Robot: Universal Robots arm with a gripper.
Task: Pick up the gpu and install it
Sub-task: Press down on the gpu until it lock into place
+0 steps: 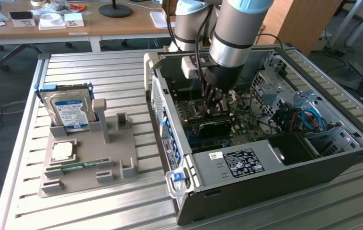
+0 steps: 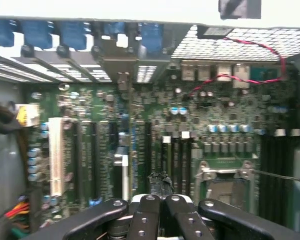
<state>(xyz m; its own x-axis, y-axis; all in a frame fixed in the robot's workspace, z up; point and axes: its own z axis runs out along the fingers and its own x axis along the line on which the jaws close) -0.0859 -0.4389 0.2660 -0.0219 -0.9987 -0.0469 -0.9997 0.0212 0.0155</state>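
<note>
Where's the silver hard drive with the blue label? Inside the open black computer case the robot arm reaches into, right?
No. The silver hard drive with the blue label stands in the grey plastic holder, outside the open black computer case, as the exterior view shows. The robot arm does reach into that case.

Honestly not much here that can actually be read. The hard drive [image 1: 70, 113] standing in the grey holder [image 1: 85, 160] has a blue and white label, but the print on it is too small to make out. The power supply [image 1: 248, 160] inside the computer case [image 1: 284, 187] carries a black sticker with white print and a small white sticker beside it, both illegible too. The motherboard [image 2: 155, 140] shows no readable markings.
</note>
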